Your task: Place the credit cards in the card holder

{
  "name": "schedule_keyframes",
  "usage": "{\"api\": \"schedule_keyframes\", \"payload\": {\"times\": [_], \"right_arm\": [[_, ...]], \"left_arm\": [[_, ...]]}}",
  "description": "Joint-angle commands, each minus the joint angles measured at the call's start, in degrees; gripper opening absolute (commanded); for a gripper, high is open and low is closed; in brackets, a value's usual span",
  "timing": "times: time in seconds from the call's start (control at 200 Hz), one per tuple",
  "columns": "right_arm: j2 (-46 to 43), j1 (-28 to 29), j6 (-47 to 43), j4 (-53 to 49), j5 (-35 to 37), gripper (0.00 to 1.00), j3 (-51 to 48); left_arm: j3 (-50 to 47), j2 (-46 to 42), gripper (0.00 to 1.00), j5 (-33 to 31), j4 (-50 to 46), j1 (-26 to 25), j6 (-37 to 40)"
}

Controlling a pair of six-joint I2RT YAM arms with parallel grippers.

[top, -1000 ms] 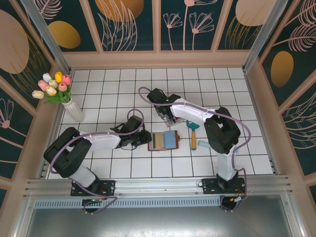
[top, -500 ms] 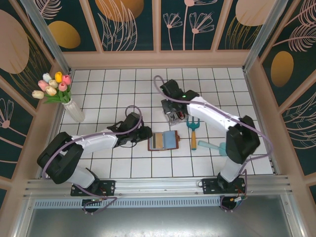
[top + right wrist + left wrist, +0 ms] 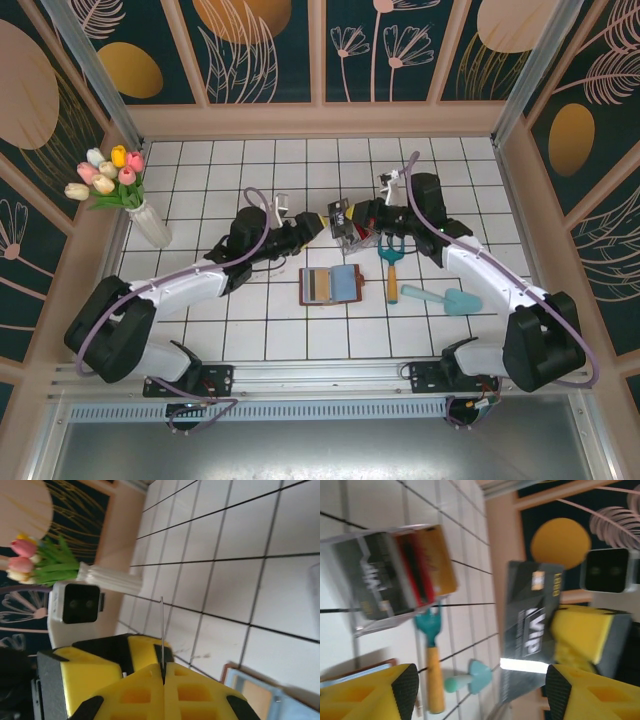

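Right gripper (image 3: 163, 667) pinches one grey card (image 3: 530, 625) midair, left gripper (image 3: 482, 680) fingers spread; other cards (image 3: 422, 567) sit in clear box (image 3: 360, 625), card holder (image 3: 332, 285) open

Bare tabletop (image 3: 250, 160) across far rows and near edge; middle crowded by wallet (image 3: 332, 285), clear box (image 3: 370, 625), rake (image 3: 391, 272), trowel (image 3: 447, 299); narrow gap between left end effector (image 3: 312, 226) and grey card (image 3: 530, 625) in right end effector (image 3: 339, 216); vase (image 3: 152, 226) far left.

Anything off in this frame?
Nothing spilled or damaged. One oddity: the right gripper pinches a grey card in mid-air, facing the open left gripper, while the card holder lies open on the table, away from both.
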Motion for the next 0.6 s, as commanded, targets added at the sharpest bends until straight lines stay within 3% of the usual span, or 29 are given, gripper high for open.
{"api": "schedule_keyframes", "payload": {"times": [0.0,0.245,0.596], "right_arm": [[-1.39,-0.54,6.16,9.84,-7.05,0.00,-1.96],[-1.01,-1.03,6.96,10.94,-7.36,0.00,-3.42],[-0.82,-1.08,5.98,8.86,-6.99,0.01,-5.61]], "left_arm": [[-0.20,2.06,0.65,5.21,13.28,0.03,-5.50],[-1.37,1.49,0.35,5.12,14.50,0.08,-6.15],[-2.31,1.59,0.04,5.43,15.65,0.06,-6.82]]}}
